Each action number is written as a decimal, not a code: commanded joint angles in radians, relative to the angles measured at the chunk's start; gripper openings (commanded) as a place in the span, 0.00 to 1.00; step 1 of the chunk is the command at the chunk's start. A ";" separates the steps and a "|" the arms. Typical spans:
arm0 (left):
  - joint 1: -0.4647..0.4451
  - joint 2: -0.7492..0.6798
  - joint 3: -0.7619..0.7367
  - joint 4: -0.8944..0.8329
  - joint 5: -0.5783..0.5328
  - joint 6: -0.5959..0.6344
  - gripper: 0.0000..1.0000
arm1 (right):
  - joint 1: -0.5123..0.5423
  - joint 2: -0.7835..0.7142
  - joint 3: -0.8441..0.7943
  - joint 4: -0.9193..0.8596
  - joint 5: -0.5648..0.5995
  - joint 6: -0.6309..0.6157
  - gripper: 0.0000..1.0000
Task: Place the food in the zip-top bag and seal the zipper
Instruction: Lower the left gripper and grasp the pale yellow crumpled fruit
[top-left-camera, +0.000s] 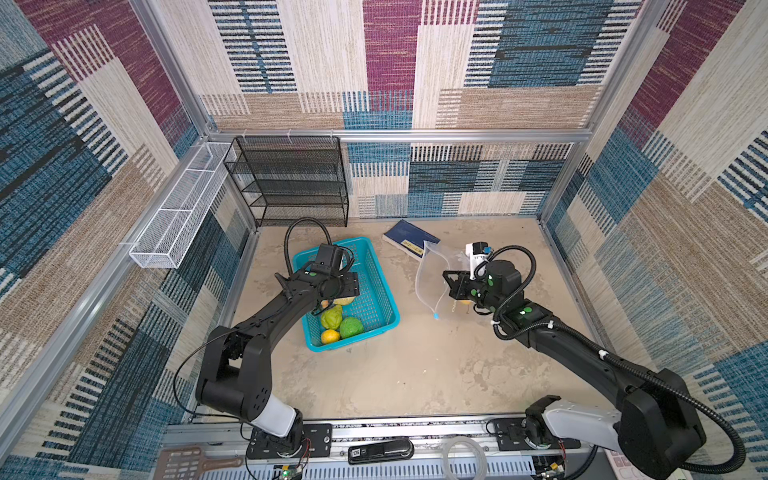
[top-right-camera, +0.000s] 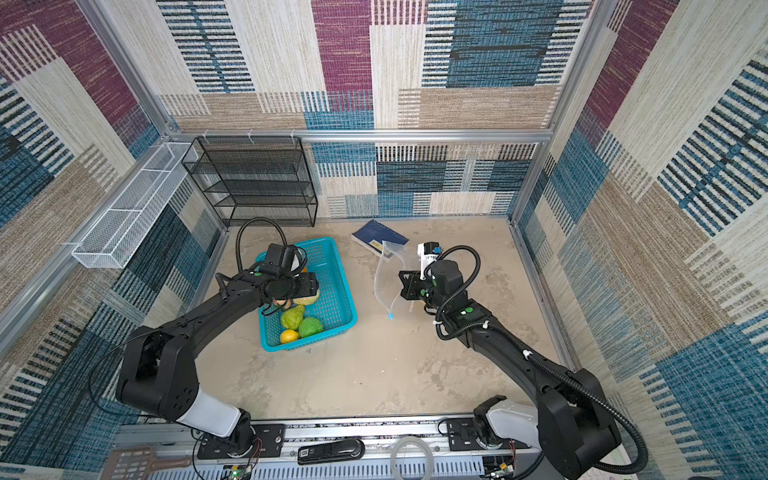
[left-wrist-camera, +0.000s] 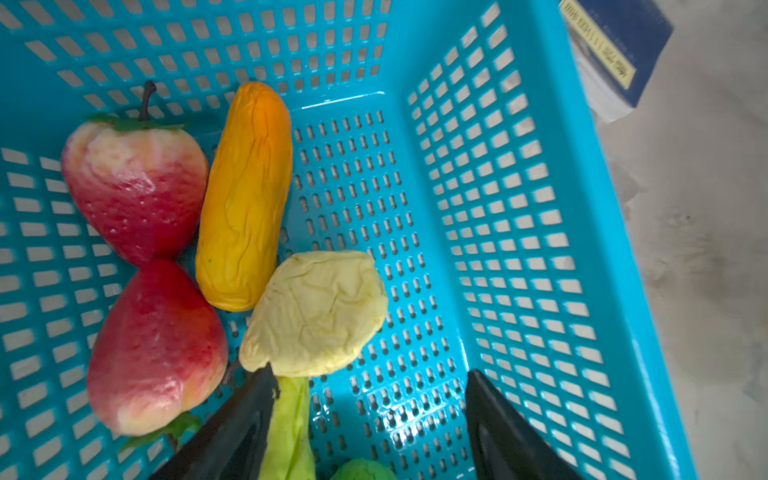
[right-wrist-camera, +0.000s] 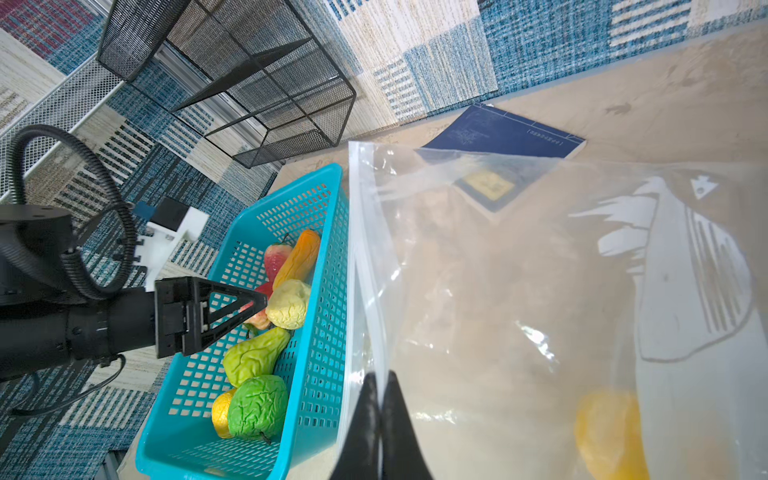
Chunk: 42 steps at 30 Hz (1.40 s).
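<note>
Left arm bends over the basket (top-left-camera: 374, 307) at nine o'clock, left pincer (left-wrist-camera: 370, 415) spread, empty; right pincer (right-wrist-camera: 380, 415), at three o'clock, clamps the zip-top bag (right-wrist-camera: 498, 270) mouth.

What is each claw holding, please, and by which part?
Right claw pinches the zip-top bag at its mouth edge; left claw is open, holding nothing.

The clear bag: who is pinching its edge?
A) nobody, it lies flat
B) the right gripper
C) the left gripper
B: the right gripper is shut on the zip-top bag at its edge; the left gripper stands open over the teal basket.
</note>
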 joint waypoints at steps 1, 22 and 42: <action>0.020 0.045 0.026 0.008 0.020 0.073 0.75 | 0.000 -0.005 0.014 0.000 -0.010 -0.018 0.00; 0.041 0.102 -0.054 0.059 0.225 -0.064 0.73 | 0.000 -0.004 -0.003 0.009 0.011 -0.019 0.00; 0.027 0.231 0.024 0.072 0.129 -0.019 0.65 | 0.001 -0.015 0.012 -0.006 0.019 -0.021 0.00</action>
